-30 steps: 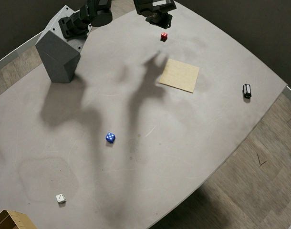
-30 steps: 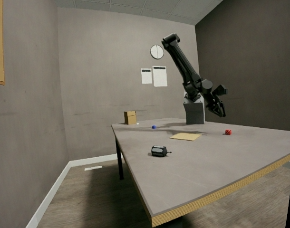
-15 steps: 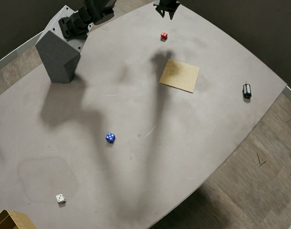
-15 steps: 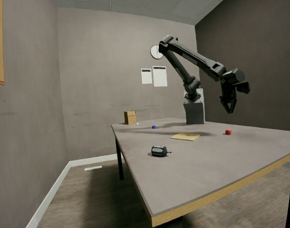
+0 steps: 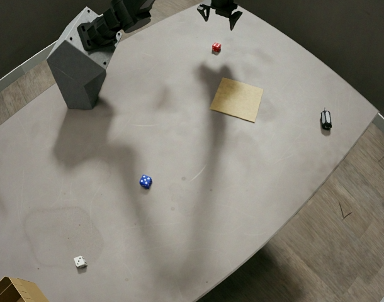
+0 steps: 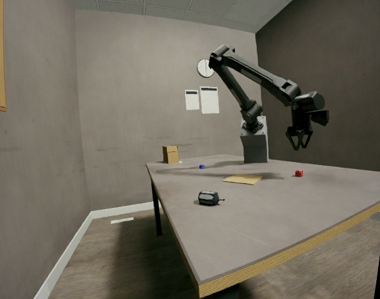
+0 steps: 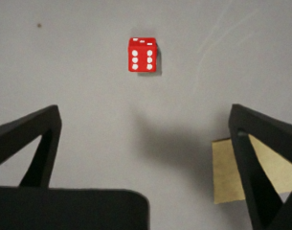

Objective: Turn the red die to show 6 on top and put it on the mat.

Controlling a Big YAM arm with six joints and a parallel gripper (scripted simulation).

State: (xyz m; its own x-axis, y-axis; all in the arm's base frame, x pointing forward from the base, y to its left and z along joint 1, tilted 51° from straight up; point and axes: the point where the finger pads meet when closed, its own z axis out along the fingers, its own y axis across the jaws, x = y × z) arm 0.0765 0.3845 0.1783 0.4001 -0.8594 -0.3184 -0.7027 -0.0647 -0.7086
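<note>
Tool [image 6: 298, 146]: released, empty, raised above desk [image 6: 280, 205] | small red cube die [image 7: 142, 55]: ahead of fingertips, centred between them | tan square mat [image 5: 237, 99]: beside die, apart.

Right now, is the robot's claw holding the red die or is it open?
Gripper: open, holding nothing, up above the table. The red die sits on the table, off the mat.

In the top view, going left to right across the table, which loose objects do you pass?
White die → blue die → red die → tan mat → small dark gadget. The red die sits on the table surface, apart from the mat.
</note>
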